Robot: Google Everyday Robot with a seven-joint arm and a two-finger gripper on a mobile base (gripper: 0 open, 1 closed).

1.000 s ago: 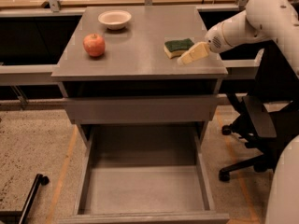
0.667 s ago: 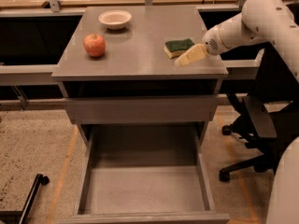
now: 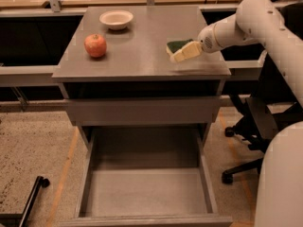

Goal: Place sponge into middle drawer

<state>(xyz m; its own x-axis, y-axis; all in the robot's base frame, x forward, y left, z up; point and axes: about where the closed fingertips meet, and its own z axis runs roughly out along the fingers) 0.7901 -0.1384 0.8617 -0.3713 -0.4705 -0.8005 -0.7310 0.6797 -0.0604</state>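
Gripper: low over the right side of the cabinet top, near the right edge, reaching in from the right on the white arm. Its pale tip hovers in front of the sponge. Spread or pinched: cannot tell from this view.

Sponge: on the cabinet top, right side, dark green layer showing, pale edge toward the gripper. It is not lifted off the surface.

Same top, left side: 1 red apple, well apart from the sponge. Far of the apple, 1 shallow pale bowl, upright.

Below the top: a grey drawer front, shut, plain panel.

Below that: the middle drawer, pulled out toward the near side, grey floor bare, thin side walls, low front lip at the near edge.

Right of the cabinet: black office chair on casters, partly behind the arm. Floor: speckled, with orange lines.
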